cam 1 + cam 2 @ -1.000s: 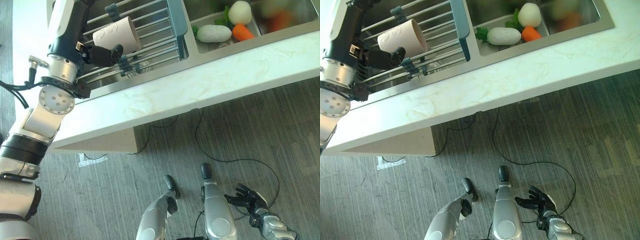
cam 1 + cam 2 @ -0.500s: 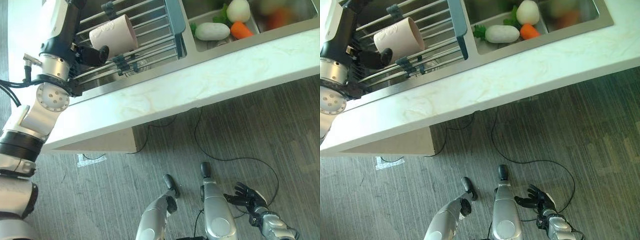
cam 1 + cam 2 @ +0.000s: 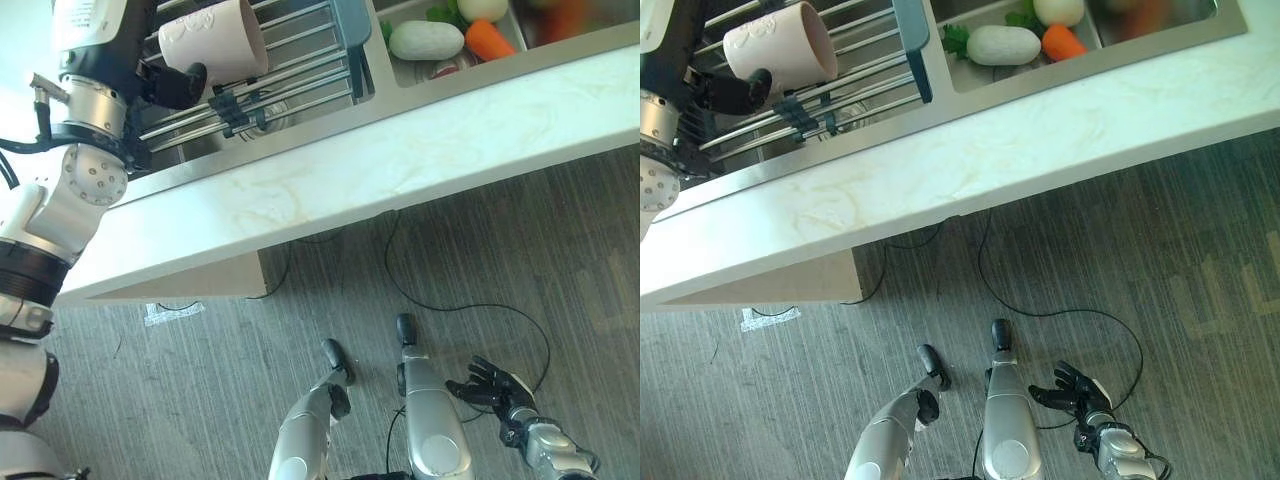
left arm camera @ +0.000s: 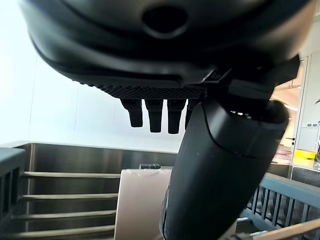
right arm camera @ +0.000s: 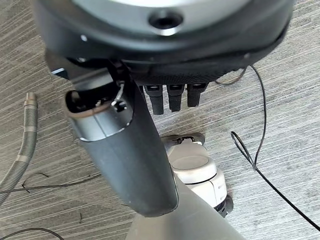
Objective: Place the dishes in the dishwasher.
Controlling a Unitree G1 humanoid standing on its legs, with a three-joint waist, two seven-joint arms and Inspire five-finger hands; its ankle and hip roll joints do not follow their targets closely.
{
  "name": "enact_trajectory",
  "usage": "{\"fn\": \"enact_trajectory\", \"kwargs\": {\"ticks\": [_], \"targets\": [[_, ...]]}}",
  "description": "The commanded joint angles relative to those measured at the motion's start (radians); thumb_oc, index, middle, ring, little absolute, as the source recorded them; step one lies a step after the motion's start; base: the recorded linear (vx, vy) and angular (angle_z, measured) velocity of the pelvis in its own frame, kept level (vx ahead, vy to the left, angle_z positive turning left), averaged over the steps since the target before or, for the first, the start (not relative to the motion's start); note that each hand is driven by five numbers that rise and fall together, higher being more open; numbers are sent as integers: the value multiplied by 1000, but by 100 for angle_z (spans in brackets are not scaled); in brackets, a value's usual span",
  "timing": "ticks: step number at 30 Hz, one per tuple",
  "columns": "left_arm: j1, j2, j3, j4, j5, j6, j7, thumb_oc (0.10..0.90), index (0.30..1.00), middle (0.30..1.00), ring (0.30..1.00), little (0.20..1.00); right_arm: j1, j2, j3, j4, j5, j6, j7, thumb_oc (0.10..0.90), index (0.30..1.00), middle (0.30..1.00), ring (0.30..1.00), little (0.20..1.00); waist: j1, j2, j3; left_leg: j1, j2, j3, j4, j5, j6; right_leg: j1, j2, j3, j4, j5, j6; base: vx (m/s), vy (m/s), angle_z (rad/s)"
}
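A beige cup lies on its side on the bars of a dish rack set over the steel sink. My left hand reaches in at the rack's left end, its thumb at the cup's side. In the left wrist view the thumb stands in front of the cup. The fingers are straight there, with a gap between them and the cup. My right hand hangs low over the floor with relaxed, spread fingers and holds nothing.
A white marble-look counter runs in front of the sink. The right basin holds a pale oblong vegetable, a carrot and some greens. Grey wood-grain floor lies below the counter.
The whole picture has shifted, so the camera moved. The cup keeps about the same place on the rack, but the left hand has moved left and down. The right hand has stayed low.
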Motion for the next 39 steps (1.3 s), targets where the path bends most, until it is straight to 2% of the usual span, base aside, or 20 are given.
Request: {"fn": "enact_trajectory", "kwargs": {"ticks": [1, 4, 5, 9, 13, 22, 28, 31, 34, 39], "targets": [[-165, 112, 58, -6, -36, 4, 11, 800, 900, 900, 900, 900, 50, -52, -16, -61, 35, -16, 2, 800, 900, 900, 900, 900, -14, 23, -7, -68, -25, -61, 147, -145, -13, 1, 2, -55, 50, -147, 35, 0, 0, 0], [-185, 103, 38, 3, -72, 11, -76, 800, 900, 900, 900, 900, 51, -59, -16, -75, 41, -15, 5, 800, 900, 900, 900, 900, -14, 25, -7, -79, -24, -60, 147, -141, -12, -10, 0, -57, 50, -142, 36, 10, 7, 1], [-194, 99, 28, 5, -111, 27, -161, 800, 900, 900, 900, 900, 52, -61, -20, -80, 40, -13, 8, 800, 900, 900, 900, 900, -13, 25, -7, -84, -24, -60, 147, -138, -12, -15, -1, -57, 50, -140, 36, 0, 0, 0], [-196, 69, 4, 20, -206, 46, -355, 800, 900, 900, 900, 900, 59, -60, -28, -101, 31, -7, 0, 800, 900, 900, 900, 900, -14, 29, -7, -101, -25, -56, 147, -131, -9, -32, -3, -56, 50, -134, 39, 16, 14, 0], [-191, 56, -4, 24, -238, 69, -449, 800, 900, 900, 900, 900, 64, -63, -37, -95, 23, -13, 3, 800, 900, 900, 900, 900, -14, 39, -7, -105, -28, -55, 147, -128, -9, -37, -7, -57, 50, -129, 41, 17, 24, 2], [-213, 45, -31, 27, -211, 73, -459, 800, 900, 900, 900, 900, 63, -65, -32, -89, 33, -35, -9, 800, 900, 900, 900, 900, -17, 58, -7, -113, -34, -50, 147, -124, -7, -48, -13, -54, 50, -125, 41, 13, 11, 0], [-211, 60, -27, 52, -187, 78, -439, 800, 900, 900, 900, 900, 74, -71, -31, -114, 43, -30, -19, 800, 900, 900, 900, 900, -17, 61, -7, -135, -35, -52, 147, -117, -6, -73, -11, -47, 50, -119, 40, 0, 0, 0], [-206, 55, -32, 74, -173, 50, -424, 800, 900, 900, 900, 900, 84, -70, -33, -121, 54, -33, -12, 800, 900, 900, 900, 900, -19, 57, -7, -133, -40, -61, 147, -129, -12, -69, -14, -39, 50, -134, 49, 52, 1, 0], [-210, 49, -32, 74, -159, 49, -410, 800, 900, 900, 900, 900, 90, -73, -34, -132, 58, -32, -8, 800, 900, 900, 900, 900, -20, 57, -7, -146, -40, -61, 147, -126, -12, -82, -13, -38, 50, -133, 49, 26, -4, 0], [-209, 39, -32, 78, -192, 42, -403, 800, 900, 900, 900, 900, 110, -89, -44, -165, 74, -45, -28, 800, 900, 900, 900, 900, -25, 78, -7, -194, -40, -59, 147, -111, -17, -136, -14, -19, 50, -121, 48, 10, 28, -4]]}}
